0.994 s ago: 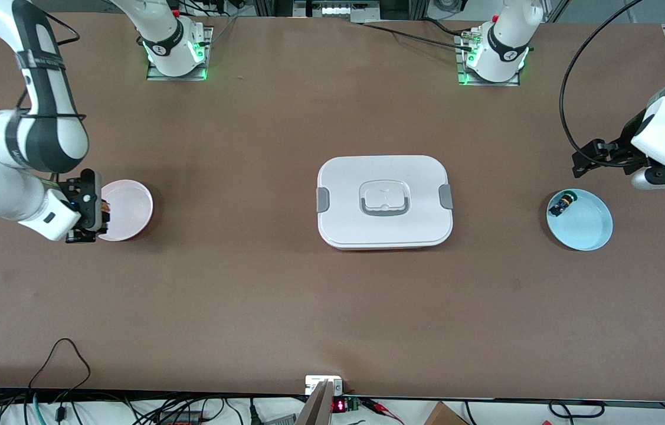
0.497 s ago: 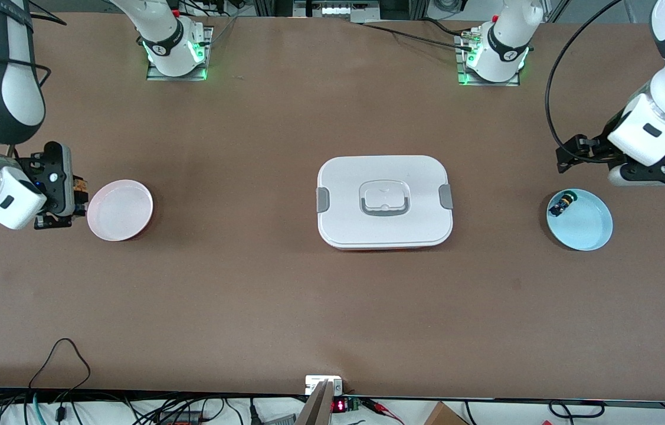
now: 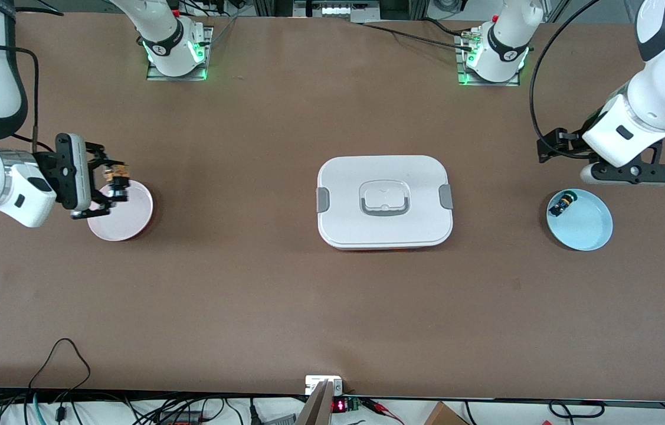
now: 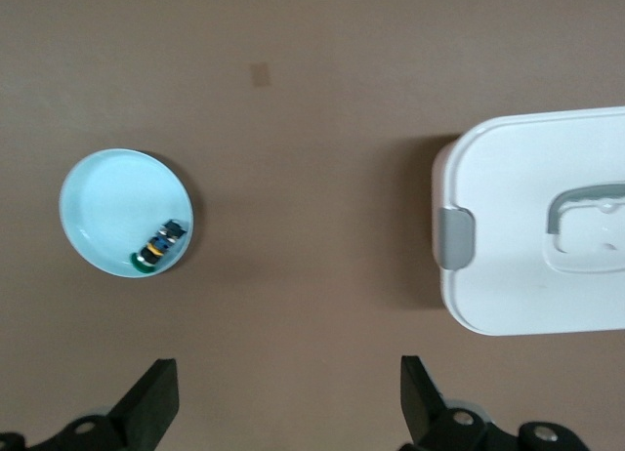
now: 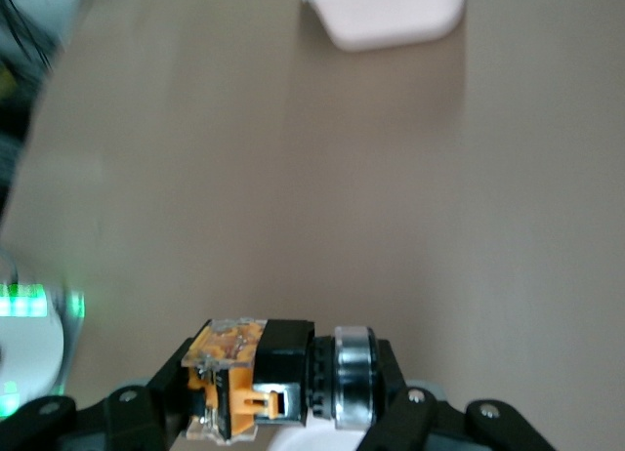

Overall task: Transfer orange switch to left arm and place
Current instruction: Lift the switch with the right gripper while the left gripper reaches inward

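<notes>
My right gripper (image 3: 115,180) is shut on the orange switch (image 3: 117,175) and holds it in the air over the rim of the pink plate (image 3: 128,215). In the right wrist view the switch (image 5: 278,378) lies crosswise between the fingers, orange part at one end and silver ring at the other. The white box (image 3: 384,177) stands in the middle of the table. My left gripper (image 3: 630,172) is open and empty, up over bare table beside the blue plate (image 3: 589,227). Its fingers (image 4: 151,402) stand wide apart.
The blue plate (image 4: 107,207) holds a small black switch with a green tip (image 3: 562,203), also in the left wrist view (image 4: 158,248). The box shows in the left wrist view (image 4: 547,178) and the right wrist view (image 5: 381,12). Cables run along the table's front edge.
My right gripper has swung up and turned toward the box with the orange switch in it, now over the pink plate's rim. My left arm has shifted a little toward the box.
</notes>
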Tool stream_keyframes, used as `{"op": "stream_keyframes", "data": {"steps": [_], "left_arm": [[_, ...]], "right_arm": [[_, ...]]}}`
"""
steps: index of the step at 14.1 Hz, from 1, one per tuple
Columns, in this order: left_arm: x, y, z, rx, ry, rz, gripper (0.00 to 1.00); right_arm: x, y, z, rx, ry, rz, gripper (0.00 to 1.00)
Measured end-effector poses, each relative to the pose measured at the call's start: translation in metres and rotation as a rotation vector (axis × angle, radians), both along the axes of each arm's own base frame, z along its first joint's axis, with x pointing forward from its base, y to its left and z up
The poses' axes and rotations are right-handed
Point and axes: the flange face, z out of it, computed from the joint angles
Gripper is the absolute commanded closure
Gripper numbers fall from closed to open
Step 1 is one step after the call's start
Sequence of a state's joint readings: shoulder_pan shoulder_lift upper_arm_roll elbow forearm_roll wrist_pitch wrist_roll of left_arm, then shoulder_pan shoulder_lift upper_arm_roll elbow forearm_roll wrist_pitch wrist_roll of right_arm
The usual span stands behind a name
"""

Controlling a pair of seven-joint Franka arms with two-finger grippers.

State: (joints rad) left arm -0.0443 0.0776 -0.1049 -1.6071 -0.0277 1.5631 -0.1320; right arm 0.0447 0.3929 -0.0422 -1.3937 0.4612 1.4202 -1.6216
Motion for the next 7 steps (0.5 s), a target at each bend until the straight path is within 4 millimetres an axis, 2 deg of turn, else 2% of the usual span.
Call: {"op": "stream_keyframes", "data": {"steps": [2, 5, 7], "left_arm": [[-0.002, -0.003, -0.001, -0.027, 0.017, 0.003, 0.0], [-0.007, -0.01, -0.002, -0.097, 0.064, 0.009, 0.0], [-0.009, -0.016, -0.006, -0.157, 0.101, 0.014, 0.0]], "right_arm": [[0.008, 0.016, -0.019, 0.165, 0.05, -0.046, 1.0], [0.018, 0.041, -0.064, 0.363, 0.159, -0.092, 1.0], [0.019, 0.072, -0.084, 0.483, 0.229, -0.091, 1.0]]}}
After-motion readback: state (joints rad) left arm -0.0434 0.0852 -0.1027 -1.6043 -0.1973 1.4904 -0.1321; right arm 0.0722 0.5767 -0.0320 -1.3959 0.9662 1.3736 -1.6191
